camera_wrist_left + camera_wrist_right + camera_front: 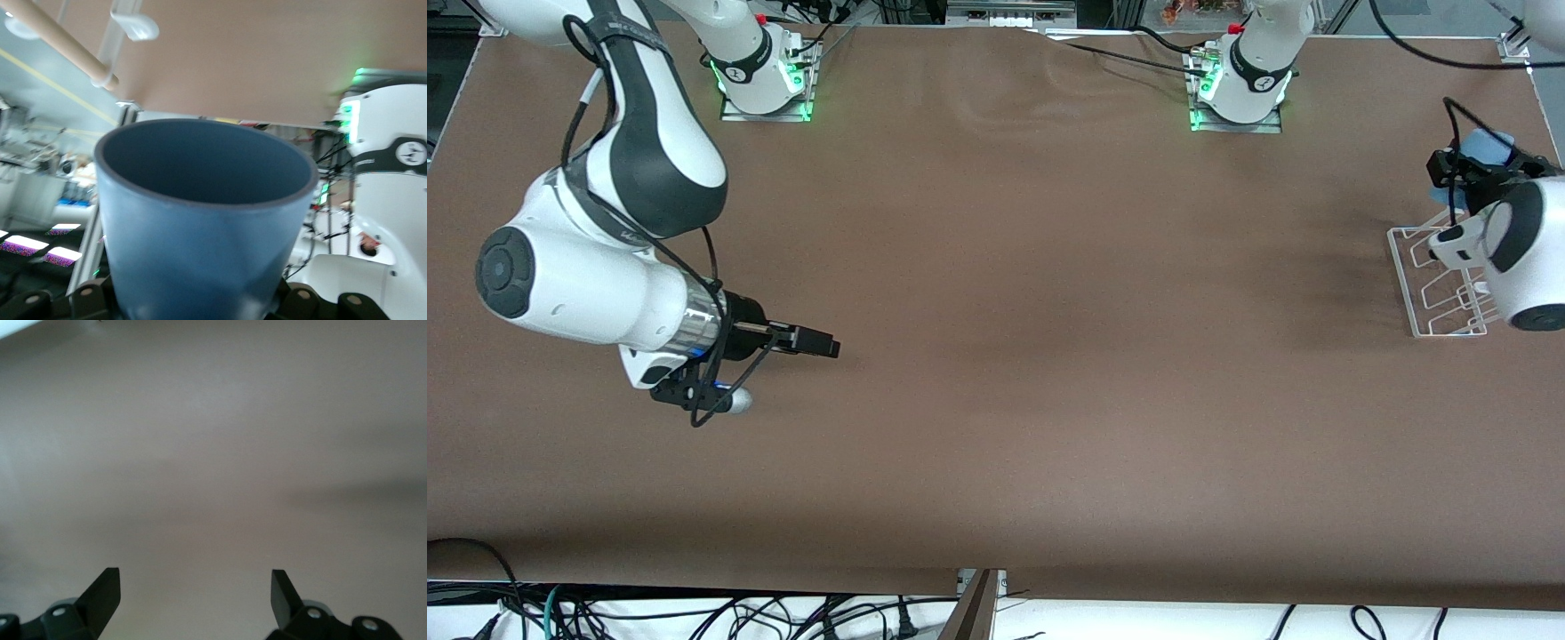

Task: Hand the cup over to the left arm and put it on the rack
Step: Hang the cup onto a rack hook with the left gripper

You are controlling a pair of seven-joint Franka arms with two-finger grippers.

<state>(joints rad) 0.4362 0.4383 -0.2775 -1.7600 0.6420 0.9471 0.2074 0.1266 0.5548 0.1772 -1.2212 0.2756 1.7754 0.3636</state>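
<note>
Cup (pixel 200 227) is gripped by the left tool (pixel 1476 169) over the rack (pixel 1440 284); misalignment risks snagging a peg. The right tool (pixel 818 342) waits, spread open and empty, above the table (pixel 996 356).

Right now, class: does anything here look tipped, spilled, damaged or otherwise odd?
Nothing stands out. The left gripper holds the cup in the air at the rack, which stands upright at the left arm's end of the table. The cup looks empty and whole. The right gripper waits open, holding nothing.
</note>
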